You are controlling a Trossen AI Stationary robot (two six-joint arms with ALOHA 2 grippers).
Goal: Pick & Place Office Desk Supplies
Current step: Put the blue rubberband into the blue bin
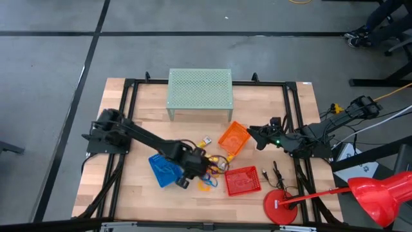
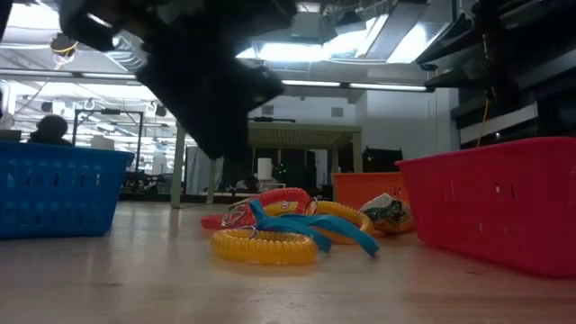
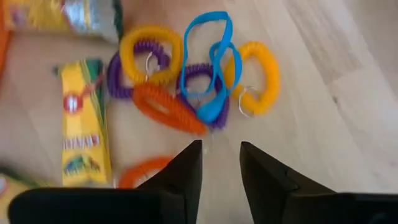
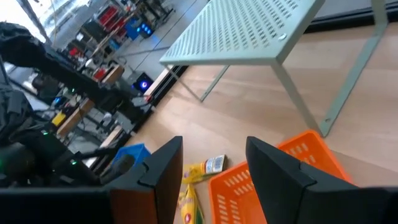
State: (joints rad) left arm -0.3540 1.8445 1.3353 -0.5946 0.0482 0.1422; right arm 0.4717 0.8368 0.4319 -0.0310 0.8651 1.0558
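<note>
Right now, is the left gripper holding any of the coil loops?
No. The left gripper is open and empty, short of the orange coil.

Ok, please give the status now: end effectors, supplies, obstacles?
Left end effector open, empty, above coil loops. Right end effector open, waiting near orange basket. Nothing blocking.

A robotics lab or industrial workshop. A wooden worktable (image 1: pixel 129 187) framed by black metal rails stands on a grey concrete floor (image 1: pixel 51 71) marked with dark lines. Beyond the table, the low view shows a large open hall with rows of ceiling strip lights (image 2: pixel 360 85), white walls and benches further back. The right wrist view shows shelving (image 4: pixel 118 18) holding red and blue equipment, cables, and lit electronics (image 4: pixel 143 83). A person (image 2: pixel 49 129) sits in the far background.
</note>
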